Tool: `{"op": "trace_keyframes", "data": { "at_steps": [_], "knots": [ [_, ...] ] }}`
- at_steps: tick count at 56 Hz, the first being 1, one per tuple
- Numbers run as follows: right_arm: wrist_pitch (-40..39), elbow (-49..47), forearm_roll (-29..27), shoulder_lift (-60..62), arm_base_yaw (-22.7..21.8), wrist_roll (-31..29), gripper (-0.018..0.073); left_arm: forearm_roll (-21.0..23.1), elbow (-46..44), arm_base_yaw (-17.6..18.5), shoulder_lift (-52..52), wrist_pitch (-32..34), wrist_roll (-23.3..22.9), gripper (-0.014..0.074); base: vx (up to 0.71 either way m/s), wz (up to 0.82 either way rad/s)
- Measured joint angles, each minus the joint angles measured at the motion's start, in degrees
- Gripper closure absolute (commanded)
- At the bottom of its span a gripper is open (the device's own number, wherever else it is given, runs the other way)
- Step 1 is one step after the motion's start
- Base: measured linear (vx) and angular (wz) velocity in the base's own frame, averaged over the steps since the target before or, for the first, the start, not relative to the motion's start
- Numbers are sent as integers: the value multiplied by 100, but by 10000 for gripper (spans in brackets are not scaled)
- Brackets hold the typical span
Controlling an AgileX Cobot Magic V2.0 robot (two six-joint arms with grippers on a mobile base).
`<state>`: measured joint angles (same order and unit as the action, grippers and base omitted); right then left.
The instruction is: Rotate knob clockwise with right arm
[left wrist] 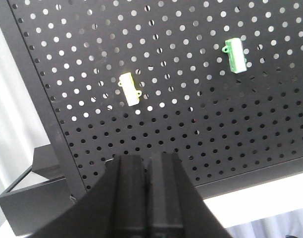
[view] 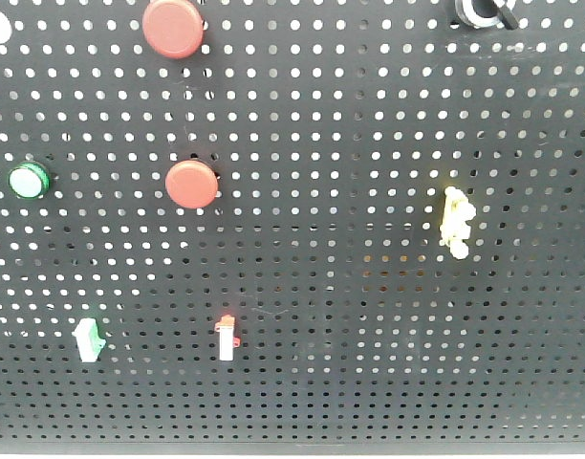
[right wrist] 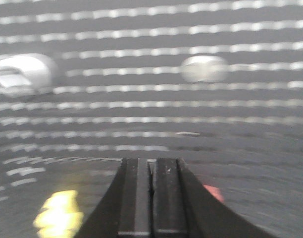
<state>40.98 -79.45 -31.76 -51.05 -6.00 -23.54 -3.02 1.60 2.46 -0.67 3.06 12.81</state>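
The knob point(view: 477, 11) shows at the top right edge of the black pegboard point(view: 369, 143) in the front view. It is black with a pale ring, a short bar points right, and the frame cuts off its upper part. Neither arm appears in that view. In the right wrist view my right gripper point(right wrist: 152, 162) is shut with nothing between its fingers. It faces the board, which is smeared by motion blur, and I cannot pick out the knob there. My left gripper point(left wrist: 147, 161) is also shut and empty, low in front of the board's lower left corner.
Two red push-buttons point(view: 173, 27) point(view: 191, 184), a green-rimmed white button point(view: 29, 179), a yellow clip point(view: 455, 223), a green clip point(view: 89, 339) and a white-red clip point(view: 226, 338) are mounted on the board. The right wrist view shows blurred pale, yellow and red patches.
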Motion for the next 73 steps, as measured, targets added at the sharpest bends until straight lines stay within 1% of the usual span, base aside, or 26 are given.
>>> {"op": "trace_keyframes", "data": {
  "at_steps": [7, 9, 13, 15, 20, 30, 32, 35, 38, 40, 44, 48, 50, 53, 58, 64, 73],
  "knots": [
    [346, 0, -1503, -171, 0, -1327, 566, 0, 0, 0, 0, 0, 0, 603, 0, 0],
    [418, 0, -1853, -203, 0, -1567, 566, 0, 0, 0, 0, 0, 0, 603, 0, 0],
    [570, 0, -2414, -260, 0, -2063, 566, 0, 0, 0, 0, 0, 0, 603, 0, 0],
    [628, 0, -2607, -264, 0, -2223, 566, 0, 0, 0, 0, 0, 0, 603, 0, 0],
    [694, 0, -2870, -264, 0, -2423, 566, 0, 0, 0, 0, 0, 0, 603, 0, 0],
    [732, 0, -3154, -345, 70, -2465, 566, 0, 0, 0, 0, 0, 0, 603, 0, 0],
    [732, 0, -3224, -403, 166, -2478, 566, 0, 0, 0, 0, 0, 0, 603, 0, 0],
    [697, 0, -3270, -521, 428, -2507, 566, 0, 0, 0, 0, 0, 0, 603, 0, 0],
    [580, 0, -3206, -652, 860, -2581, 566, 0, 0, 0, 0, 0, 0, 603, 0, 0],
    [458, 0, -3067, -728, 1138, -2601, 566, 0, 0, 0, 0, 0, 0, 603, 0, 0],
    [150, 0, -2553, -835, 1725, -2622, 566, 0, 0, 0, 0, 0, 0, 603, 0, 0],
    [-133, 0, -1874, -873, 2256, -2622, 566, 0, 0, 0, 0, 0, 0, 603, 0, 0],
    [-307, 5, -1443, -873, 2516, -2607, 566, 0, 0, 0, 0, 0, 0, 603, 0, 0],
    [-526, 5, -856, -873, 2776, -2538, 566, 0, 0, 0, 0, 0, 0, 603, 0, 0],
    [-948, 5, 65, -873, 2992, -2422, 565, 0, 0, 0, 0, 0, 0, 603, 0, 0],
    [-1327, 5, 1005, -873, 3049, -2392, 565, 0, 0, 0, 0, 0, 0, 603, 0, 0],
    [-1560, 5, 2156, -873, 3049, -2375, 565, 0, 0, 0, 0, 0, 0, 603, 0, 0]
  ]
}}
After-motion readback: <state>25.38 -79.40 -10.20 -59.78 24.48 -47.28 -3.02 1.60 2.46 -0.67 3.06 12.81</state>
